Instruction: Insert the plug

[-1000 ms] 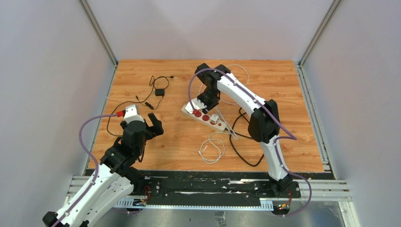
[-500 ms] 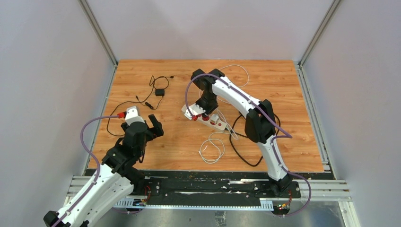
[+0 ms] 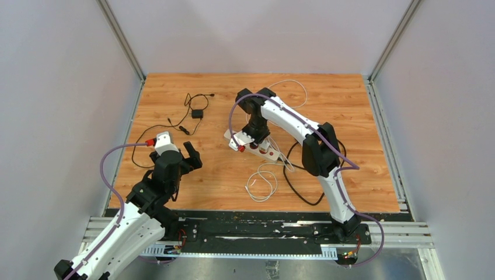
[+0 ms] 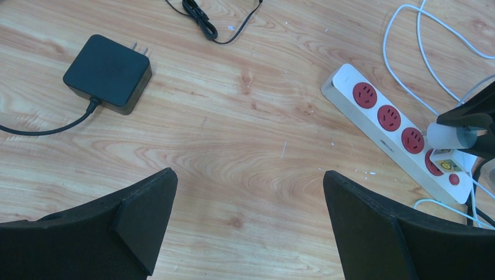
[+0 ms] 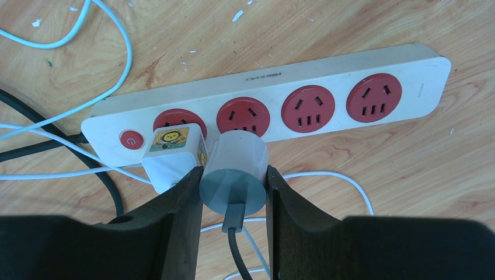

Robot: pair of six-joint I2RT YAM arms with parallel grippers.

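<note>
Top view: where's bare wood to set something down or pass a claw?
Free: between the black adapter and the power strip; the far right corner of the table. Crowded: at the power strip, where the right claw grips the plug, and the white cable loop and black cable nearby.

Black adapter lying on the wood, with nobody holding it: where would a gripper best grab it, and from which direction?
Probably from straight above, pinching the black adapter by its two plain side walls. It lies flat, its prongs stick out of one end and its cable leaves the opposite end, so the sides between stay free.
</note>
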